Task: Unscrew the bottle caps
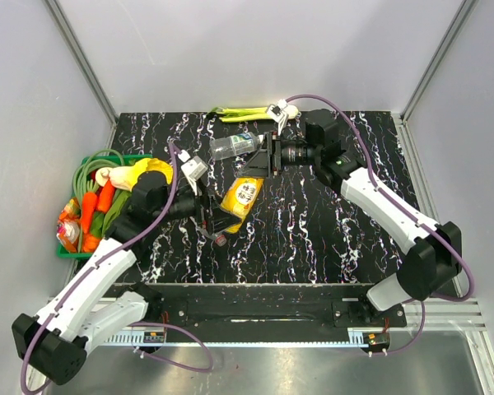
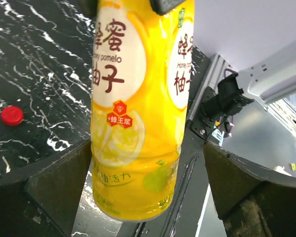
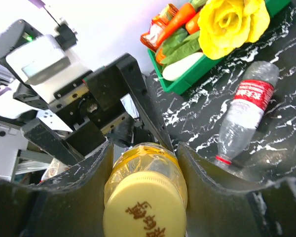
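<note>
Black right gripper (image 3: pixel 144 153): jaws part-closed and clamped on the shoulder of the juice bottle, just below its cap; the cap end points back toward the wrist.
Black left gripper (image 2: pixel 145 148): jaws at their widest, one finger on either side of the bottle's lower body, neither touching it; it holds nothing.
Juice bottle (image 2: pixel 133 123): yellow with a glossy printed sleeve, raised off the table (image 1: pixel 313 222) between the two grippers and carried by the right one alone.
Yellow cap (image 3: pixel 143 210): in place on the neck, pale, with characters on top.
Handling, body: looks filled, so probably weighty for its size; the thin wall may dent under a hard squeeze, and the slick sleeve may spin in a light one.
Handling, cap: small, stiff and the only rigid part.
Where to hold: judged best with one firm grip on the mid-label body and the other on the cap's rim.
Red cap (image 2: pixel 12 115): loose on the table, apart from any bottle.
Red-labelled bottle (image 3: pixel 246 111): clear, lying on its side near the green basket (image 3: pixel 187 84); the neck looks bare, and it is likely light and crushable.
Blue-green-labelled bottle (image 1: pixel 235 146): lying at the far side of the table; its cap is too small to tell.
</note>
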`<state>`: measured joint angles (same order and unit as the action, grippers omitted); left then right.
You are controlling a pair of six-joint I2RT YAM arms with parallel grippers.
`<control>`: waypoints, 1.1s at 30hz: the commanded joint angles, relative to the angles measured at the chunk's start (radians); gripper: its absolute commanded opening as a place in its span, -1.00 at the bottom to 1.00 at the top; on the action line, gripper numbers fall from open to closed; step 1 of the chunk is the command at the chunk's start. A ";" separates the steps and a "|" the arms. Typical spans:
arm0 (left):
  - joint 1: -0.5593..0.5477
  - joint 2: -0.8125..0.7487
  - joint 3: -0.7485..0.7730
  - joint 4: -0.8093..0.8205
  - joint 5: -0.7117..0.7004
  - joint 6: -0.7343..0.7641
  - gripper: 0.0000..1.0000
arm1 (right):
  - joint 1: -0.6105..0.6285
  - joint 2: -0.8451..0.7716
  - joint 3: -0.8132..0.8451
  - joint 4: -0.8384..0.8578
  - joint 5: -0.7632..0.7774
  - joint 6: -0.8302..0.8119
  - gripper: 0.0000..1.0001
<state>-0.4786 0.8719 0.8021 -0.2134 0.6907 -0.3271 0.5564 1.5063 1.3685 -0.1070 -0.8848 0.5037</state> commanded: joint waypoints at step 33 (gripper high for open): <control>-0.008 0.119 -0.001 0.108 0.188 -0.021 -0.10 | -0.001 -0.089 -0.092 0.388 0.075 0.236 0.82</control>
<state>-0.4824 1.0126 0.8074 -0.1524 0.8772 -0.3492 0.5575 1.4509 1.2598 0.1684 -0.8192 0.6823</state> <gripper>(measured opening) 0.647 0.869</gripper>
